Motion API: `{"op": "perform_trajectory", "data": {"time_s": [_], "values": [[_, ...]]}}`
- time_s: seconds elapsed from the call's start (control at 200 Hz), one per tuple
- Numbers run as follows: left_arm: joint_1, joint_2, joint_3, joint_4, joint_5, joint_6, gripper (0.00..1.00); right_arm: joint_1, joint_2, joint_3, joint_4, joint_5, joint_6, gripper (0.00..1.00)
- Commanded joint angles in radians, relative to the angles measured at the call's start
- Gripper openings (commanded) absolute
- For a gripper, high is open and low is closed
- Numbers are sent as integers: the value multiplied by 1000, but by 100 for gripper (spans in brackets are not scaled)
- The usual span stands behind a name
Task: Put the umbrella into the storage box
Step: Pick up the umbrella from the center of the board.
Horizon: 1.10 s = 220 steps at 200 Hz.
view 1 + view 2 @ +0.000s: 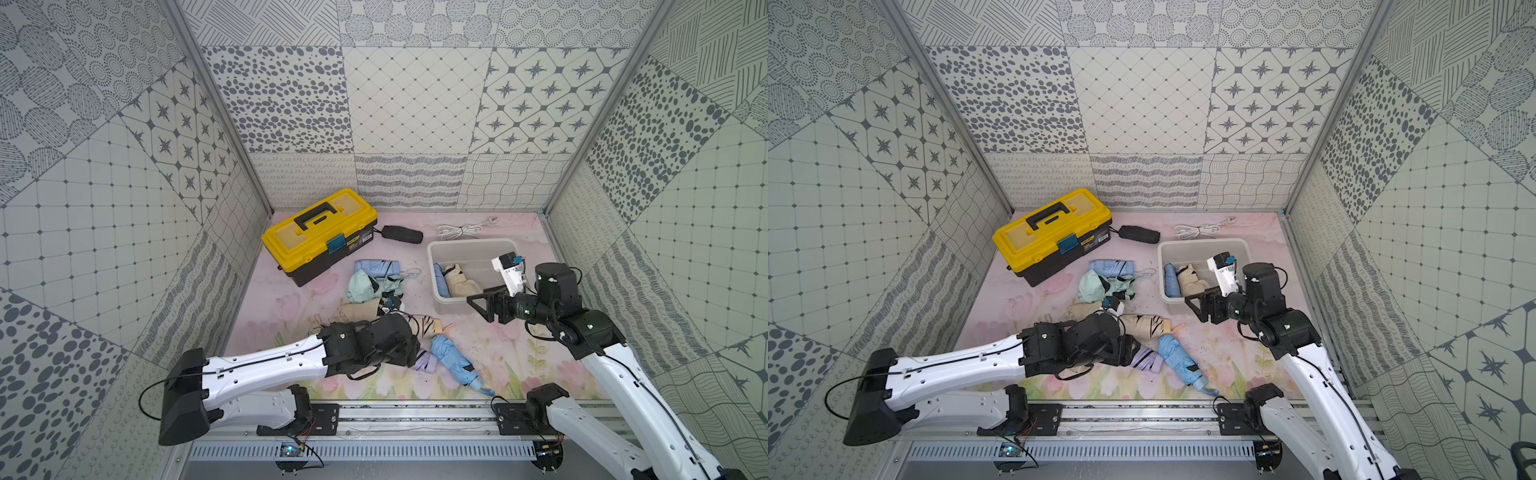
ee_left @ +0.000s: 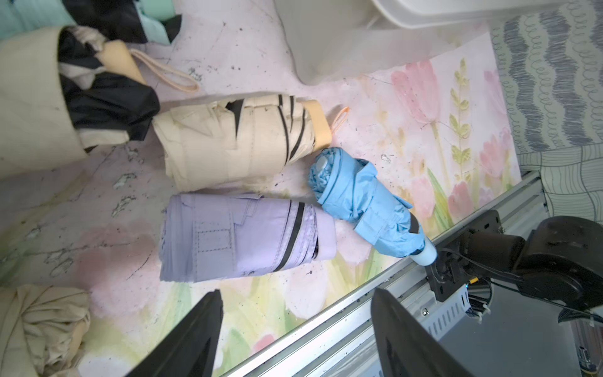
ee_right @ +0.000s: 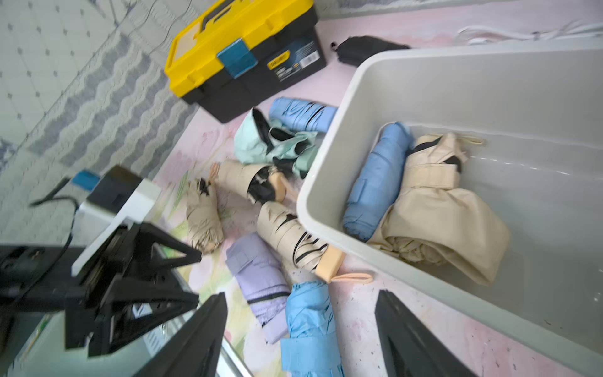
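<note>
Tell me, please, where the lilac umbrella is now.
In the left wrist view, the lilac umbrella lies on the mat beside the beige striped umbrella and the light blue umbrella, ahead of the left end effector.

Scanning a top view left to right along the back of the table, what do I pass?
Yellow toolbox → black pouch → coiled white cable. The storage box lies in front of the cable, so it is left out.

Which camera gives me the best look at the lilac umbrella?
Left wrist: the lilac umbrella lies whole and sharp, mid-frame. Right wrist shows it too, its end behind the light blue umbrella. In both top views the left arm hides most of it.
</note>
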<state>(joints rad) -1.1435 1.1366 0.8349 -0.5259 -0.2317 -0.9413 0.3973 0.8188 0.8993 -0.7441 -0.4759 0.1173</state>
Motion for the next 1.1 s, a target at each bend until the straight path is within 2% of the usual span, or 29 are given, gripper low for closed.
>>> {"op": "perform_trajectory", "data": {"time_s": [0.0, 0.09, 0.22, 0.31, 0.465, 0.58, 0.72, 0.89, 1.096], "values": [[-15, -64, -85, 15, -112, -208, 77, 102, 3, 33, -53, 36, -148, 79], [-15, -68, -72, 39, -105, -81, 77, 129, 10, 29, -48, 55, -139, 78], [-16, -48, -7, 11, -71, 323, 77, 132, 7, 26, -26, 89, -119, 78], [-16, -42, 50, -46, -21, 604, 77, 130, -4, 30, -20, 159, -83, 79], [-16, -11, 124, -158, -15, 1006, 77, 130, -47, 15, -20, 251, -14, 79], [-16, 3, 117, -173, 16, 1294, 78, 130, -98, 4, -20, 311, 29, 79], [-16, 31, 47, -139, 37, 1579, 83, 130, -160, -8, -21, 376, 72, 79], [-17, 120, -64, -17, -8, 1766, 90, 130, -186, -9, -33, 406, 113, 79], [-14, 236, -135, 179, -98, 1812, 91, 130, -209, -25, -47, 427, 136, 79]]}}
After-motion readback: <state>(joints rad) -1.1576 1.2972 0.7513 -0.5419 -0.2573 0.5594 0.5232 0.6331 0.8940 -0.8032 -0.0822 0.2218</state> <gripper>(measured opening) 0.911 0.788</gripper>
